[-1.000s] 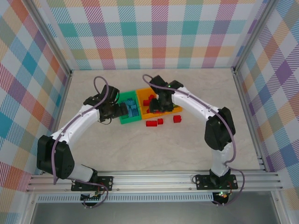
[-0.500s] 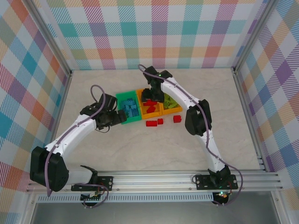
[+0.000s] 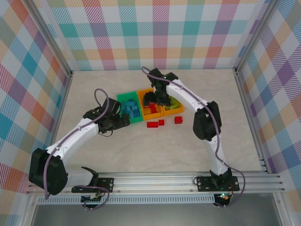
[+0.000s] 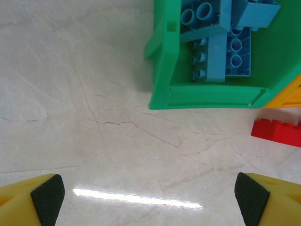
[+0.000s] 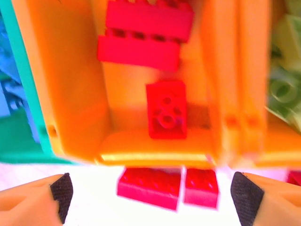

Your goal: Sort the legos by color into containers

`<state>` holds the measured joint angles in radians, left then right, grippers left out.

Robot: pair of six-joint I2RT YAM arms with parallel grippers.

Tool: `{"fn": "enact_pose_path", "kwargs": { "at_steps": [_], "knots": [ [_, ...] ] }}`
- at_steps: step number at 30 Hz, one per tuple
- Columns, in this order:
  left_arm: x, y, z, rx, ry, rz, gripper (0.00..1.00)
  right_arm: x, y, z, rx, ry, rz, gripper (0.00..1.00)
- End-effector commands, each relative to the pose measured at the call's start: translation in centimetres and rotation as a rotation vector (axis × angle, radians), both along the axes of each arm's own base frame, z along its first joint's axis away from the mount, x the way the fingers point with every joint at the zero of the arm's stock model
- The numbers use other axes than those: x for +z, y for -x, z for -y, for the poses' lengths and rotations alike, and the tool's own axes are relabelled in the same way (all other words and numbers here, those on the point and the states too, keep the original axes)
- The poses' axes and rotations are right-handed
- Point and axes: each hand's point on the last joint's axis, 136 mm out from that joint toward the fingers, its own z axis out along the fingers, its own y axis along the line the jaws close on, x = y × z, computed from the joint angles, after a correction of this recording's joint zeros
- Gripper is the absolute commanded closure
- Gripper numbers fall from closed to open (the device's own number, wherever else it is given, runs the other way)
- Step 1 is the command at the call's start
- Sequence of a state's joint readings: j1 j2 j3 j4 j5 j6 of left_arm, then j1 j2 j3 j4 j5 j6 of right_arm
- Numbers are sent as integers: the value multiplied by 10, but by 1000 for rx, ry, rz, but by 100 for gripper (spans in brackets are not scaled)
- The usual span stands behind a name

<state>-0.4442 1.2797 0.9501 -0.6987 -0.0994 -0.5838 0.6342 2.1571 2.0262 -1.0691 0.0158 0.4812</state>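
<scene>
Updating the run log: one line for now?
left pincer open | right pincer open near orange bin | red legos loose on table

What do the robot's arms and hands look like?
The left arm and right arm are white tubes with chunky black joints, each trailing a thin purple cable. The left hand and right hand each have two yellow-orange fingers with black pads.

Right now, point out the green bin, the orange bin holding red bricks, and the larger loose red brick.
green bin [image 4: 211, 95]: left wrist view, near wall.
orange bin [image 5: 155, 149]: right wrist view, near wall.
larger loose red brick [image 5: 149, 187]: right wrist view, top face.
</scene>
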Motion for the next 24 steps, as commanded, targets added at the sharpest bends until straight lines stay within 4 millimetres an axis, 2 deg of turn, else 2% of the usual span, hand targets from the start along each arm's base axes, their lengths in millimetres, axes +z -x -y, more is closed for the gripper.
{"fn": "enact_pose_path", "kwargs": {
  "at_steps": [1, 5, 9, 13, 16, 24],
  "knots": [
    [-2, -1, 6, -3, 4, 14, 5, 22, 7, 31, -10, 64, 90, 14],
    [-8, -3, 14, -19, 1, 1, 5, 7, 23, 79, -56, 134, 65, 21],
    [-9, -5, 19, -27, 1, -1, 5, -12, 33, 114, -75, 202, 49, 22],
    [-11, -4, 19, -33, -10, -10, 4, -38, 42, 139, -96, 256, -12, 22],
    [-12, -4, 19, -31, -12, -15, 4, -52, 42, 143, -93, 255, -26, 22],
    [-13, -4, 16, -27, -28, -18, 4, -73, 27, 129, -64, 235, -57, 21]
  ]
}}
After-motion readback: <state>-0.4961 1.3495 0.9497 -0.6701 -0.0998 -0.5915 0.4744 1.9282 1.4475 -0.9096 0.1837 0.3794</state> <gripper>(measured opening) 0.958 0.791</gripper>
